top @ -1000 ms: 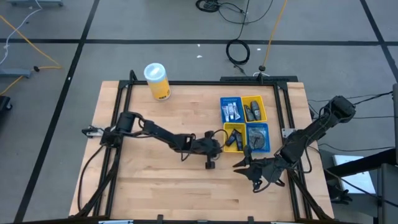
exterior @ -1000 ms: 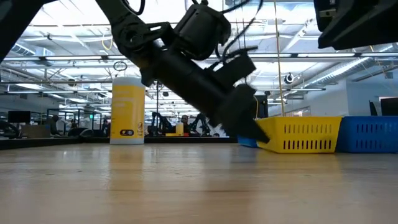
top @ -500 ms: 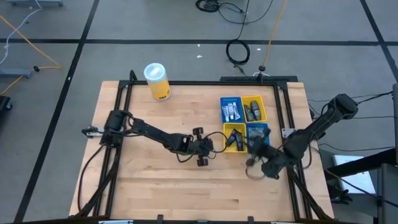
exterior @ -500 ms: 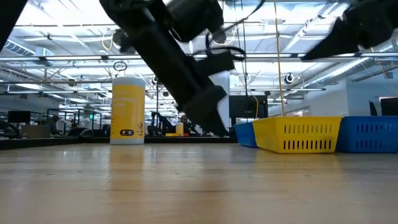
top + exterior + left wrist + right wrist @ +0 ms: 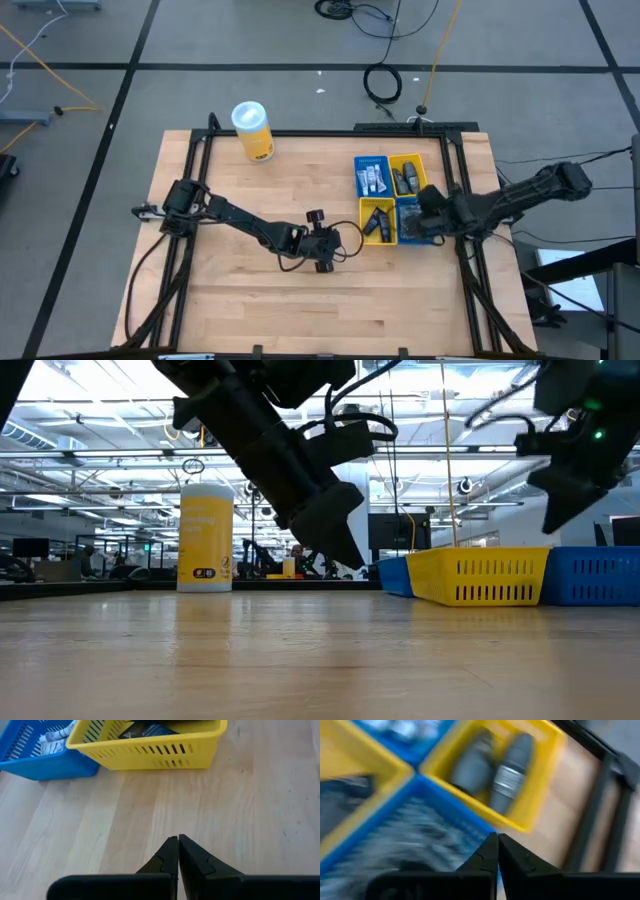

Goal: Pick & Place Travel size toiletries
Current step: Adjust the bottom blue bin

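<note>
The toiletries [image 5: 390, 195] lie sorted in the four-compartment tray [image 5: 424, 172]. The right gripper [image 5: 498, 842], pinched closed and empty, hovers over its near blue compartment; the left gripper [image 5: 178, 845], likewise closed, hangs beside the tray above the surface [image 5: 240, 290].

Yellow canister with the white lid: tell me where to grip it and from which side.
Probably grip the yellow canister around its round body, below the white lid, coming in level from the table's open middle. It stands upright and alone near the far left corner, so its sides are free.
</note>
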Controlling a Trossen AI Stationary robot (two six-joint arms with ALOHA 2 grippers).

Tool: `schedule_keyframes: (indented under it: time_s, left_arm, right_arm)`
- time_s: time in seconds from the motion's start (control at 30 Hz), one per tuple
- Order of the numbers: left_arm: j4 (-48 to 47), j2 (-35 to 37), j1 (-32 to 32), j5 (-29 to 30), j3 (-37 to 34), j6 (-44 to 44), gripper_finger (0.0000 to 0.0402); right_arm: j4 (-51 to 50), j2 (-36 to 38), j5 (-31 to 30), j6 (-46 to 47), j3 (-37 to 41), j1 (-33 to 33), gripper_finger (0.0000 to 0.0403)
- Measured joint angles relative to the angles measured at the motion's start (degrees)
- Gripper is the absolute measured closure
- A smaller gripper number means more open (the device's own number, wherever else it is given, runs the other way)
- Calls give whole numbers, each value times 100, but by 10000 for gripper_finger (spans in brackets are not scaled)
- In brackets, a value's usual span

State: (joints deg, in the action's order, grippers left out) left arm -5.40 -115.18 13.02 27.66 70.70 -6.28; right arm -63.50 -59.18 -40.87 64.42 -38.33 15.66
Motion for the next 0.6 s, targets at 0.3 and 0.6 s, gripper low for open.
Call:
schedule_keyframes:
  time_s: [0.3, 0.6]
  left_arm:
    - [406, 0, -2, -20, -2, -161, 394]
    - [1283, -189, -147, -665, 4, -126, 398]
  right_arm:
    - [-1126, -289, 646, 212, -29, -1147, 402]
    - [-793, -752, 1292, -110, -24, -1274, 402]
